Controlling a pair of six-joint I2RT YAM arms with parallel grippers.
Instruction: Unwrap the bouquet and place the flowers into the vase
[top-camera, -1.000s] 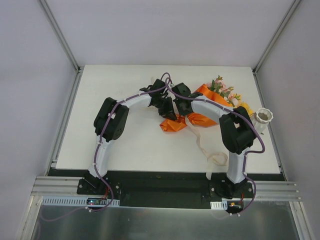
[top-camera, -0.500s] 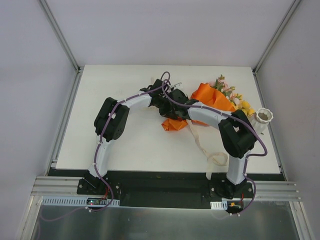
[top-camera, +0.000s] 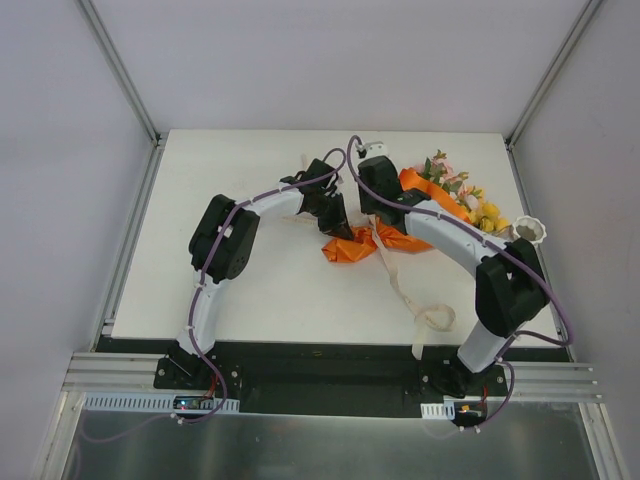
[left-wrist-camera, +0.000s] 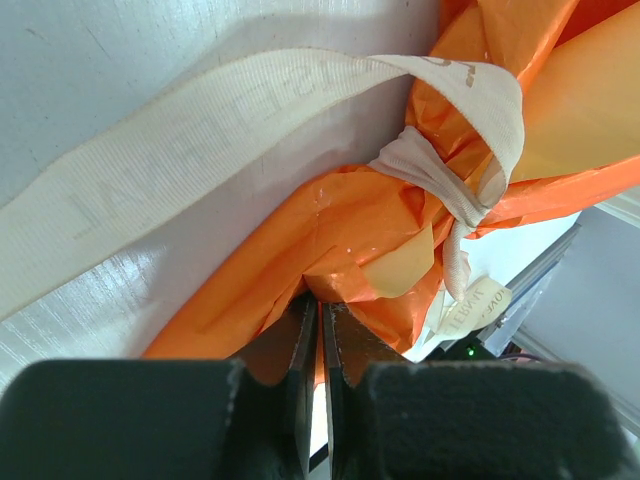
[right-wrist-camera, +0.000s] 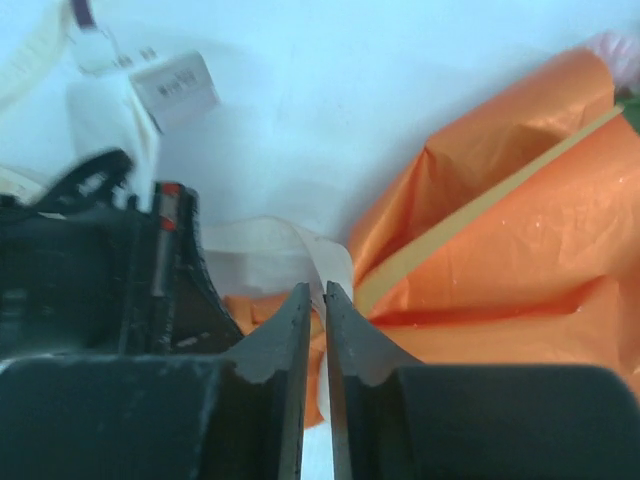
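The bouquet lies on the table, its orange paper still tied by a cream ribbon knot. Pink and yellow flowers stick out at its far right end. My left gripper is shut on a fold of the orange paper at the stem end; the left wrist view shows the jaws pinching it. My right gripper hangs just right of it, over the wrap. Its jaws are nearly together with nothing between them. The white vase stands at the right edge.
The ribbon's loose tail runs toward the front edge and curls into a loop. My right arm's elbow sits close in front of the vase. The two wrists are close together above the stem end.
My right wrist has pulled back and up from the stem end while its elbow swung right. The orange paper shifted a little. My left gripper stays clamped in place.
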